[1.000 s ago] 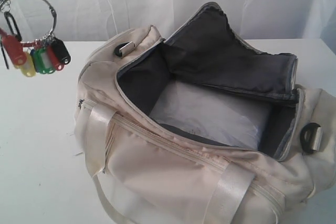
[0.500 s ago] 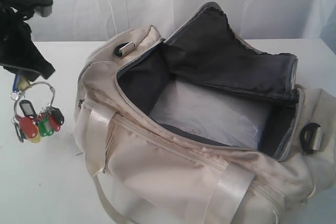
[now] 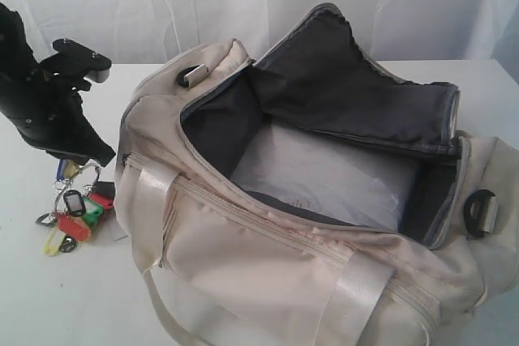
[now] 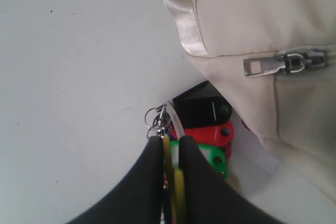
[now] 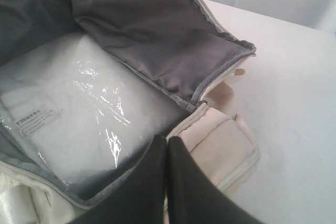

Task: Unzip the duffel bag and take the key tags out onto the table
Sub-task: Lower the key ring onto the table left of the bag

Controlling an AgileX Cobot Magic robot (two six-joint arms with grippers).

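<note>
The bag (image 3: 284, 257) lies unzipped on the table (image 3: 57, 297), its grey-lined flap thrown back and a plastic-wrapped packet (image 3: 324, 172) showing inside. The key tags (image 3: 73, 216) are outside the bag, on the table just beside its left end. The red, green, yellow and black tags are fanned out on the white surface, and the ring runs up into the left gripper (image 3: 77, 164). In the left wrist view that gripper (image 4: 169, 145) is clenched on the bunch, with a yellow tag and the ring pinched between its black fingers (image 4: 152, 171). The other tags (image 4: 207, 129) lie close against the bag's side (image 4: 262, 19), below a metal zipper pull (image 4: 273, 64). The right gripper (image 5: 167, 145) hovers over the bag's open rim (image 5: 220, 150) with its fingers pressed together and nothing visible between them. The packet (image 5: 68, 108) lies beneath it.
</note>
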